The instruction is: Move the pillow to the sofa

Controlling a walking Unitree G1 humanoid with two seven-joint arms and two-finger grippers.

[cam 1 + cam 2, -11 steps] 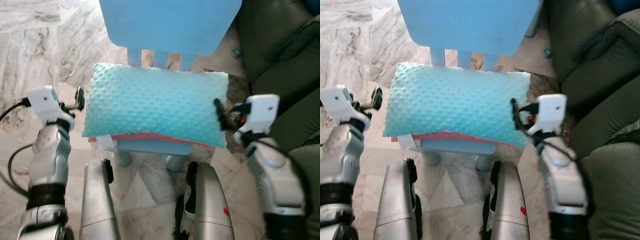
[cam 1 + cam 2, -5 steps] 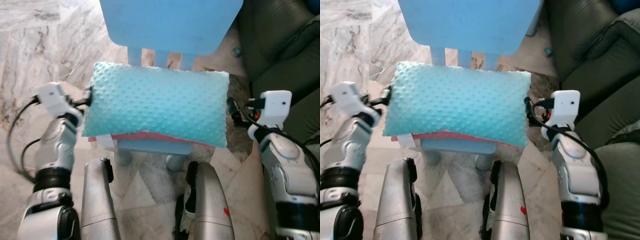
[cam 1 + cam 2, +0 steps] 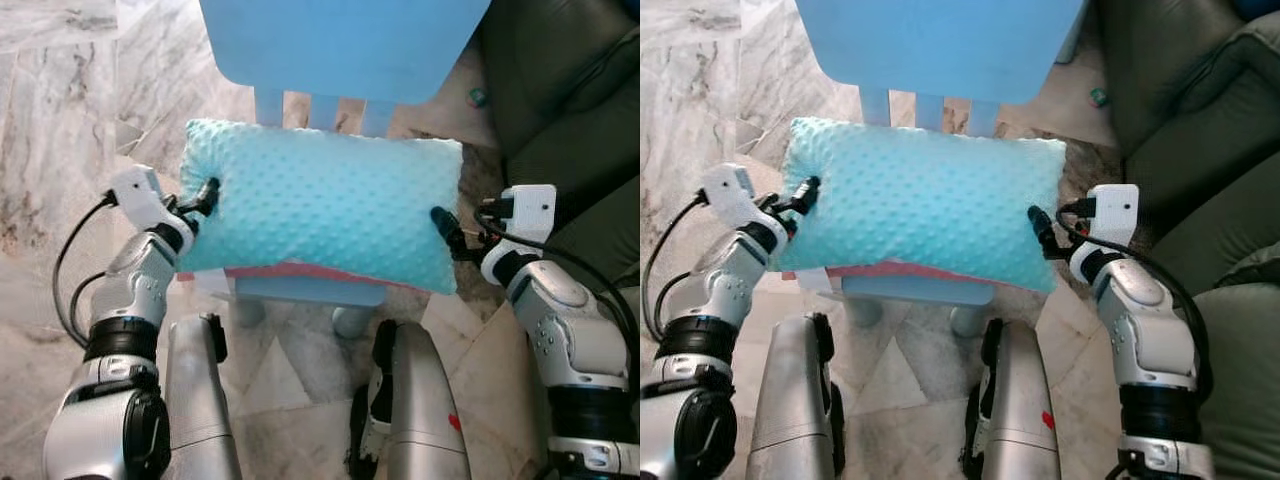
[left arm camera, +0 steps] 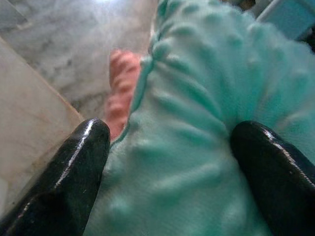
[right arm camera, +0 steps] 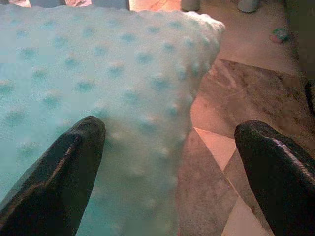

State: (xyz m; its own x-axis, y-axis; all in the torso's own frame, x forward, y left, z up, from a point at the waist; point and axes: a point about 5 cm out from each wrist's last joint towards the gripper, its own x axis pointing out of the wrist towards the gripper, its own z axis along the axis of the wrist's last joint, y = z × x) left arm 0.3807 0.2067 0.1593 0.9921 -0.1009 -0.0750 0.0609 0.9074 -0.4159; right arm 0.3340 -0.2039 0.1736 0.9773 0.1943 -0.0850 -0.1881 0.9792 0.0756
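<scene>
A turquoise dotted pillow [image 3: 320, 205] with a pink underside lies on the seat of a blue chair [image 3: 340, 40]. My left gripper [image 3: 200, 195] is at the pillow's left end. It is open, and in the left wrist view its fingers [image 4: 74, 167] straddle the pillow's edge [image 4: 187, 98]. At the pillow's right end my right gripper [image 3: 445, 225] is open. In the right wrist view one of its fingers [image 5: 59, 167] lies over the pillow [image 5: 98, 59] and the other hangs over the floor. The dark green sofa [image 3: 570, 110] stands to the right.
Marble floor [image 3: 70, 120] surrounds the chair, with a small green object [image 3: 477, 97] on it near the sofa. My own silver legs [image 3: 200, 400] stand just in front of the chair seat. The sofa's arm is close to my right arm.
Both arms have closed in on the pillow from the sides. The left gripper now straddles the left edge, and the right gripper touches the right end. The pillow has stayed on the chair.
</scene>
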